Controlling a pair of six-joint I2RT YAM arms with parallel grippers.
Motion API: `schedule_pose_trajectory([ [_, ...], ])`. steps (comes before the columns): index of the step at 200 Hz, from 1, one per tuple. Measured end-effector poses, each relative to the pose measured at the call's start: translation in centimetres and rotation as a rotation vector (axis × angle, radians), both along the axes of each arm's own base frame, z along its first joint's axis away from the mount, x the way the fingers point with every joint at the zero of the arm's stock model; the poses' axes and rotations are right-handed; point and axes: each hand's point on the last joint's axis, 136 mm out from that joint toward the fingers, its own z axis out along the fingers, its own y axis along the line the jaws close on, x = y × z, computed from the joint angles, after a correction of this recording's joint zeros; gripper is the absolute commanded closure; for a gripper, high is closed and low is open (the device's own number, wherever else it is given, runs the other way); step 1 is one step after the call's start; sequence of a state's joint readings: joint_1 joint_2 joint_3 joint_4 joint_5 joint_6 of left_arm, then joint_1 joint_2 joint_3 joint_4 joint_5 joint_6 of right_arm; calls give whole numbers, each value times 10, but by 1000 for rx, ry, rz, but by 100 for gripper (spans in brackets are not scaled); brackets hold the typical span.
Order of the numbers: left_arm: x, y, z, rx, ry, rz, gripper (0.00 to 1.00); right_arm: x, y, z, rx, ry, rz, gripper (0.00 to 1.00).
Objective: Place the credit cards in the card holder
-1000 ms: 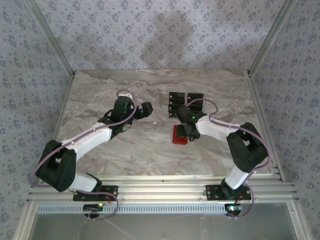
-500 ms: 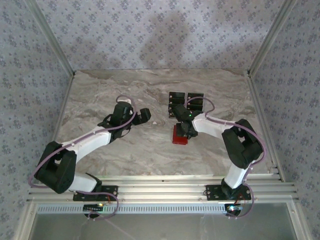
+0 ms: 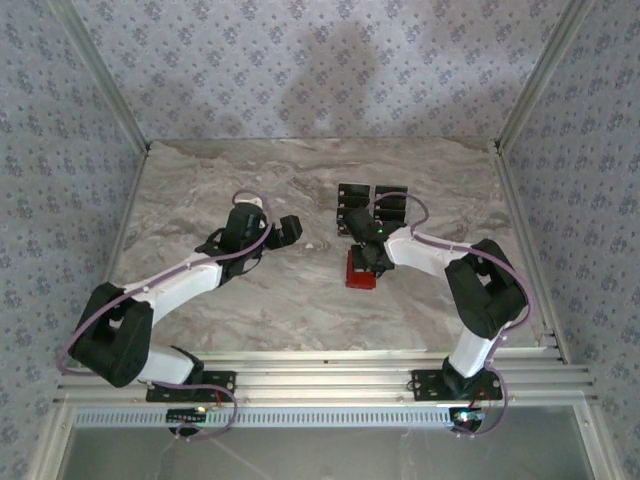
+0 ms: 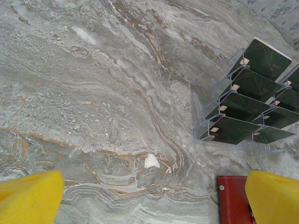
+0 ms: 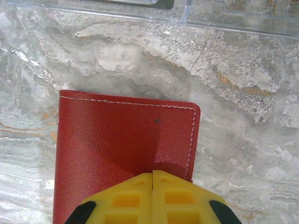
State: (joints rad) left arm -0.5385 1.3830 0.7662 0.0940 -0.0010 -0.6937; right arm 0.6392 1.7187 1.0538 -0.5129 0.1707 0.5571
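Note:
The card holder (image 3: 360,272) is a red folded wallet lying closed on the marble table; in the right wrist view the card holder (image 5: 126,140) shows its stitched cover. My right gripper (image 5: 153,173) is shut, its yellow fingertips pressed together right over the cover near the wallet's right edge, nothing visibly between them. Several black credit cards (image 3: 372,205) stand in a clear tiered rack just beyond the wallet; the same credit cards (image 4: 252,107) appear at the right of the left wrist view. My left gripper (image 3: 292,228) hangs open over bare marble, left of the card holder (image 4: 233,200).
The clear plastic rack (image 4: 201,98) stands on the table close behind the wallet, its front edge (image 5: 210,14) a short way from it. Patterned walls and metal posts enclose the table. A small white chip (image 4: 151,161) marks the marble.
My right gripper's jaws have closed from partly open to fully shut above the wallet, and that arm shifted slightly. The left arm drew back a little early on, then held still.

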Motion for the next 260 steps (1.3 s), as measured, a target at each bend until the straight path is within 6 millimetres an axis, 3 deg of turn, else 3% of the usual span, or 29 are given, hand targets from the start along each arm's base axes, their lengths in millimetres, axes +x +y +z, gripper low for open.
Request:
schedule_pose_trajectory([
  [31,-11,7,5,-4,-5,0,0,-9,14,3,21,6,43,100],
  [61,-24,13,7,-21,-4,1,0,-19,42,11,64,8,113,100],
  [120,-54,23,-23,-35,71,2,0,-23,99,41,210,-35,185,100],
  [198,-72,6,-58,-95,160,-17,0,-18,130,36,356,-14,149,100],
  [260,-61,-3,-47,-221,131,34,1,-15,140,45,409,-17,137,100],
])
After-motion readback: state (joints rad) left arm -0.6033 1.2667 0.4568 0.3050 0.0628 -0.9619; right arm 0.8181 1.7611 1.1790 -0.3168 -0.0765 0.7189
